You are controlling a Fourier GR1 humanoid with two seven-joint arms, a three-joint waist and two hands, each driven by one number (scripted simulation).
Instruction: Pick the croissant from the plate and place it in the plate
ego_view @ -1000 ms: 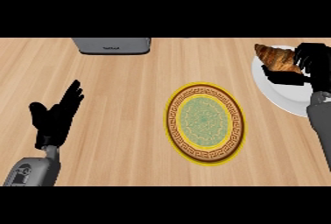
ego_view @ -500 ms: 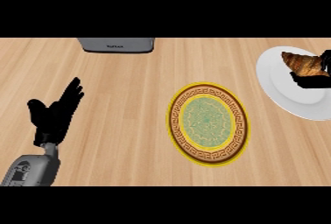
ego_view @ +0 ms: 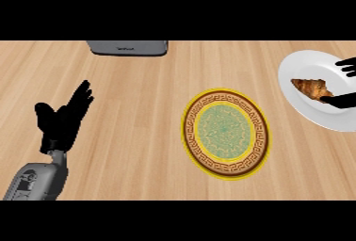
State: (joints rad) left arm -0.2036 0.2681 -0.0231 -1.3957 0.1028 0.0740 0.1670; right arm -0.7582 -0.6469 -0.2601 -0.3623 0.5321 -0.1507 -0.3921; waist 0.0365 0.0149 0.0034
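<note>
The croissant (ego_view: 314, 89) lies on the white plate (ego_view: 306, 70) at the right edge of the head view, toward that plate's left half, its golden-brown body angled from upper left to lower right; the right hand (ego_view: 345, 100) comes in from the frame's right edge with dark fingers showing both above and below the pastry, so it brackets the croissant from 2 sides, which I judge to be the release of a pinch from the side; most of this hand is cut off by the edge, and although one digit touches or overlaps the croissant's lower right end, I cannot tell whether the fingers are still closed on it or only stand around it. The patterned plate (ego_view: 226, 133) (yellow rim with a dark key border, green centre) sits near the middle of the wooden counter (ego_view: 139, 94), well apart from the white plate and bare, which fits its likely role as the place where the croissant is to go; the pastry was lifted earlier and is now back on the white plate, so the release is the step in hand. The left hand (ego_view: 64, 121) rests at the view's left, fingers straight and spread, pointing up and holding nothing, kept clear of both plates. A grey appliance (ego_view: 128, 47) pokes in at the top edge. Counted: 1 croissant, 2 plates, 2 hands, 1 grey appliance.
</note>
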